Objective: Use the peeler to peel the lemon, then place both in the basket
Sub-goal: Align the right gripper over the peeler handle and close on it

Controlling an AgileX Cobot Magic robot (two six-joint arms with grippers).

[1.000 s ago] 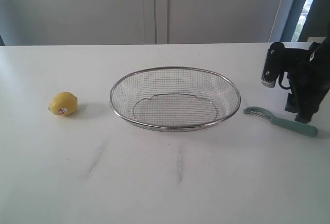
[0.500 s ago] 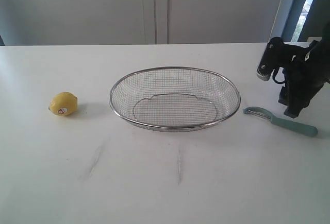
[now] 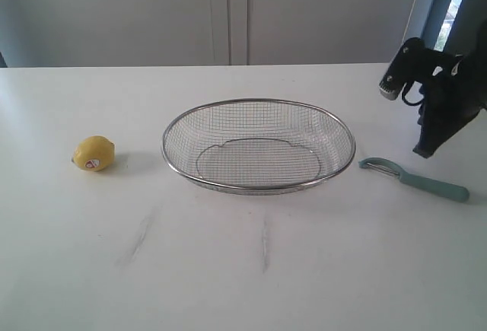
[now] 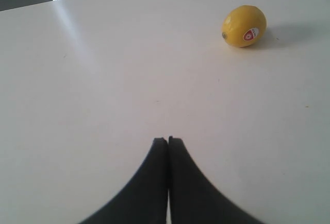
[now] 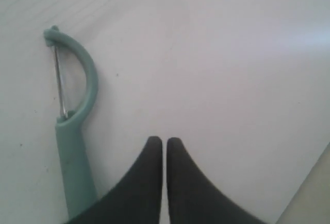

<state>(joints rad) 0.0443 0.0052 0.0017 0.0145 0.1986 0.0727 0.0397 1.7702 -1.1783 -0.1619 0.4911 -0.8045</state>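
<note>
Teal-green against the white table, the peeler lies just off the right end of the basket. Its curved blade head points toward the rim, and its handle runs away from it to the right. Nothing is in the basket yet.

The right gripper hangs close by, over the handle and clear of it. In the right wrist view its two dark fingers are pressed tip to tip with nothing between them. The peeler lies just beside them, to one side and untouched. Its long axis runs nearly the same way the fingers point, blade end farthest from the wrist. So I'd say the jaws would close across the width of the handle rather than along it. That suits a grab, but they would first have to part and slide sideways until the handle sits between them (as they stand, they would pinch only air).

The lemon sits by itself well to the left of the basket, unpeeled, red-and-white sticker showing. The left gripper is also shut on nothing. The lemon lies ahead of its tips and off to one side, well apart from them.

My reading: the right arm is the one placed for the peeler, and the left for the lemon.
</note>
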